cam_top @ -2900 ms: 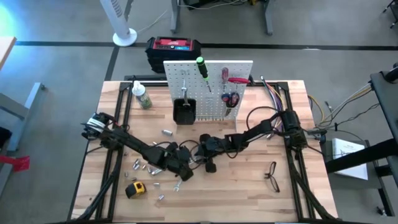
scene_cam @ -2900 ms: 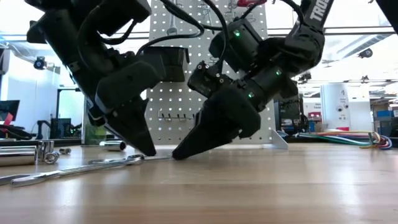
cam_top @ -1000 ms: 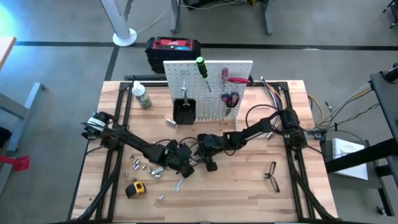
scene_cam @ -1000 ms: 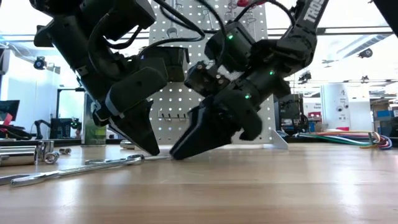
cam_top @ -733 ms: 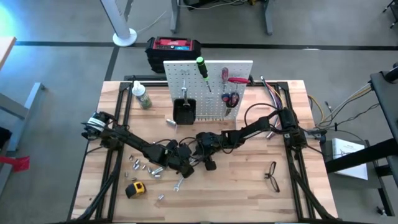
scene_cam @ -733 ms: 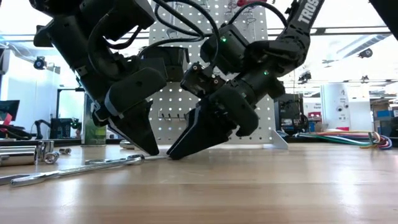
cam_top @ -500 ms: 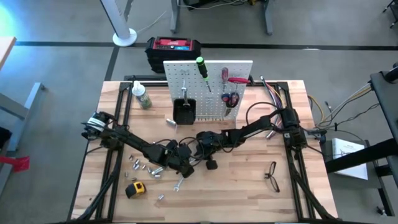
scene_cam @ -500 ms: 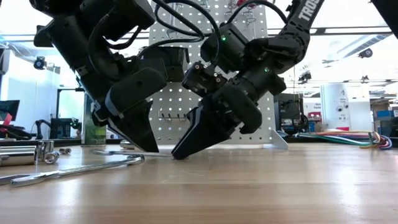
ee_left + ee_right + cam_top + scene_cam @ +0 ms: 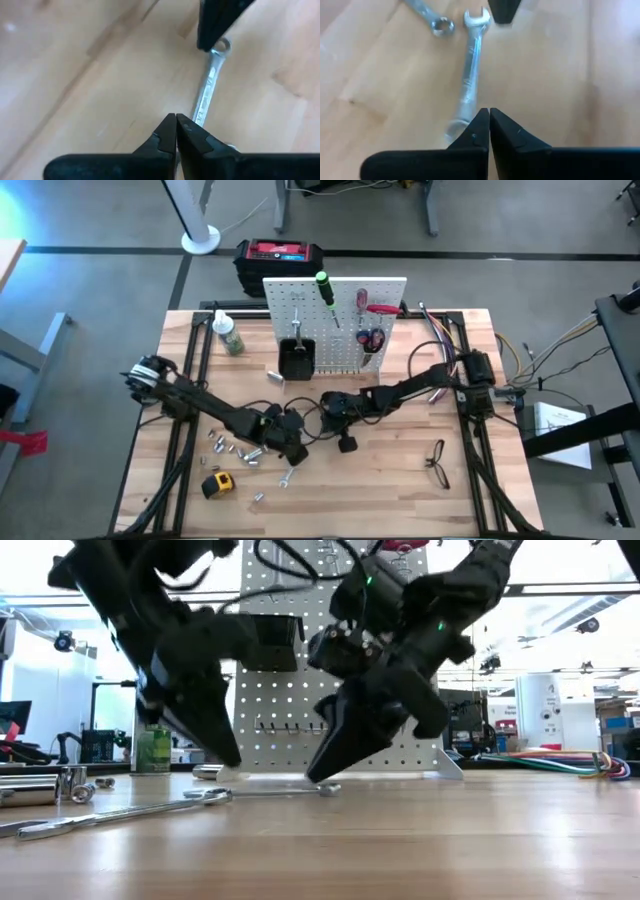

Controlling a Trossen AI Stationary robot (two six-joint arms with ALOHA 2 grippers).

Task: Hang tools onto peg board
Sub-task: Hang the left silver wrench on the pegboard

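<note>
A small silver wrench point(image 9: 470, 65) lies flat on the table between my two grippers, its ring end point(image 9: 328, 789) toward the right one. My left gripper point(image 9: 176, 120) is shut and hangs just above the wrench's other end. My right gripper point(image 9: 489, 114) is also shut, just above the ring end, with nothing between its fingers. A second, longer wrench point(image 9: 120, 812) lies beside it. The white peg board point(image 9: 335, 320) stands at the far edge with a green screwdriver point(image 9: 324, 285), a red one point(image 9: 362, 298) and pliers point(image 9: 372, 340) hanging on it.
A black bin point(image 9: 296, 360) sits on the board's front. Loose sockets point(image 9: 235, 448) and a yellow tape measure point(image 9: 216, 484) lie near left. Black glasses point(image 9: 437, 460) lie near right. A green-labelled bottle point(image 9: 228, 335) stands far left, and a red-and-black box point(image 9: 280, 255) is behind the table.
Both grippers have risen from the table top, the right one also drawing a little toward the table's right. The small wrench has stayed lying on the table, and its ring end now shows below the right fingertips.
</note>
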